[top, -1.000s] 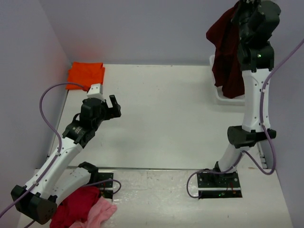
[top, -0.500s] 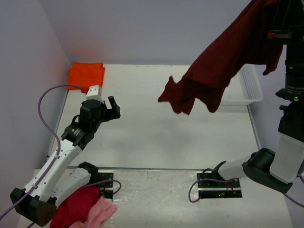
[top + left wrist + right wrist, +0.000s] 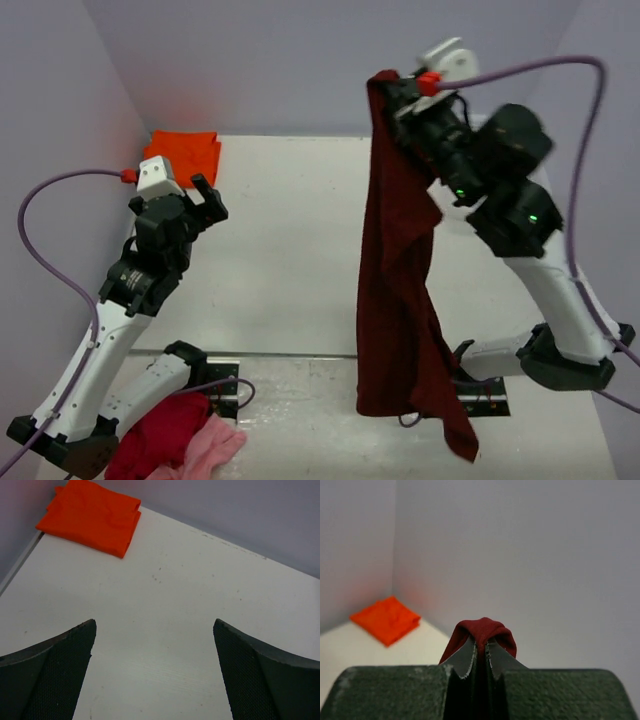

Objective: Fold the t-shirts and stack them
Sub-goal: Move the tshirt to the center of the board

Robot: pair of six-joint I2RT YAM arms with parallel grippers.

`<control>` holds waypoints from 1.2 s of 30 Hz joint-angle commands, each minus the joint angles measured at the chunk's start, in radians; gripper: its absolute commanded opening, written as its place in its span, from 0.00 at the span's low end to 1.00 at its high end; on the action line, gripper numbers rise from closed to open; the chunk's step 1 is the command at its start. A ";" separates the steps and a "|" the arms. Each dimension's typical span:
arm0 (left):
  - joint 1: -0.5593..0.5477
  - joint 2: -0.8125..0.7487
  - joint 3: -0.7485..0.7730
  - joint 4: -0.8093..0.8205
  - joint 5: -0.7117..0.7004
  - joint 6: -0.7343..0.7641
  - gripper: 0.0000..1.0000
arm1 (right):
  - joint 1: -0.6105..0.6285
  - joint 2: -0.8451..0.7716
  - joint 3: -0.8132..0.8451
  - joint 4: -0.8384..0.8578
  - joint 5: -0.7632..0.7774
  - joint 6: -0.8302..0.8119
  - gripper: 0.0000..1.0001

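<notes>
One shirt folded, one not yet.
Our orange shirt (image 3: 181, 155) lies folded at the upper left of the top view. Our right gripper (image 3: 481, 652) is clamped on the maroon shirt (image 3: 395, 300), which hangs long at middle right. Our left gripper (image 3: 154, 623) has its jaws wide apart, holding nothing. We think the maroon shirt needs laying flat, folding and stacking.

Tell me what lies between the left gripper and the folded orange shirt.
Only bare table between left gripper and orange shirt, per the left wrist view.
</notes>
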 commanded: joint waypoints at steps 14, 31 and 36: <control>-0.004 -0.004 0.015 -0.033 -0.055 0.055 0.98 | -0.224 0.821 0.414 -0.287 -0.118 0.256 0.99; -0.069 0.352 0.079 0.023 0.307 0.114 0.99 | -0.320 0.213 -0.622 -0.322 -0.113 0.644 0.80; -0.082 0.332 0.075 0.031 0.304 0.096 0.99 | -0.318 0.287 -0.751 -0.238 -0.214 0.713 0.71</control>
